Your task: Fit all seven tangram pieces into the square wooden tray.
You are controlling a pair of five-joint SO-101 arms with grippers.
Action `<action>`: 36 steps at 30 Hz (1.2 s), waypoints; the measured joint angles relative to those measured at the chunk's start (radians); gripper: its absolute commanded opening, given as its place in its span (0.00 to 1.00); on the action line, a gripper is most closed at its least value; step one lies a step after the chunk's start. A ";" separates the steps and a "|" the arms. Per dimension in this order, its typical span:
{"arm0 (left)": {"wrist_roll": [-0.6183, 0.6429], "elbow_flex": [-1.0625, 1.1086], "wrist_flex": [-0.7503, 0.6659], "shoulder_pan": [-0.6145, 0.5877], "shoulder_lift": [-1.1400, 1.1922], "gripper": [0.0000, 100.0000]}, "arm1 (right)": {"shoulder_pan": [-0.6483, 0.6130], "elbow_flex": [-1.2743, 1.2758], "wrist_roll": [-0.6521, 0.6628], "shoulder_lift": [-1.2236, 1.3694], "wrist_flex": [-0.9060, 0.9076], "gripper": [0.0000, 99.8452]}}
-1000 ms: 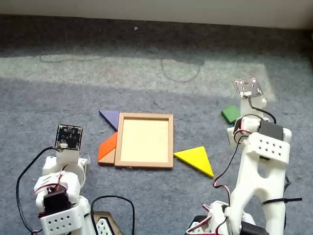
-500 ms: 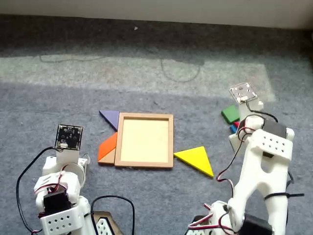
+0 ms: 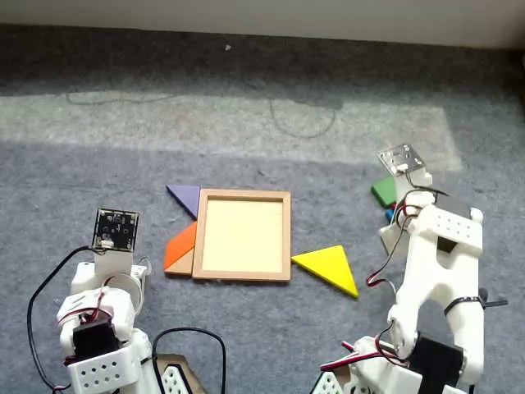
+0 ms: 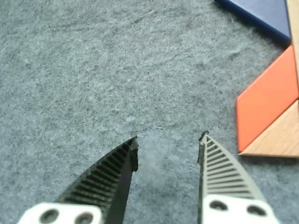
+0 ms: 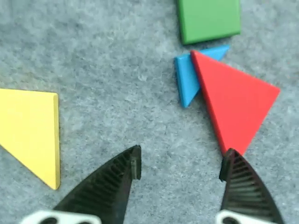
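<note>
Grey carpet [image 5: 93, 56] | left gripper [image 4: 169, 138] apart | right gripper [image 5: 181, 162] apart, red triangle [image 5: 233, 100] beside its tip

I am looking at a grey carpeted worktop [image 3: 98, 176] lying under everything. A pale band of light [image 3: 205, 123] is falling across its far half. A thin dark cord [image 3: 308, 135] is curling there, with a second cord [image 3: 90, 100] trailing further along. A pale wall [image 3: 262, 16] is running behind.
</note>
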 measured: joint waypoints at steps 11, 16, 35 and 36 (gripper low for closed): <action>0.000 0.000 0.000 0.000 0.000 0.22 | 0.002 0.051 0.000 0.130 -0.269 0.27; 0.000 0.000 0.000 0.000 0.000 0.22 | 0.021 0.051 0.000 0.207 -0.359 0.27; 0.000 0.000 0.000 0.000 0.000 0.22 | 0.100 0.034 0.003 0.230 -0.425 0.27; 0.000 0.000 0.000 0.000 0.000 0.22 | 0.103 0.034 0.003 0.238 -0.439 0.27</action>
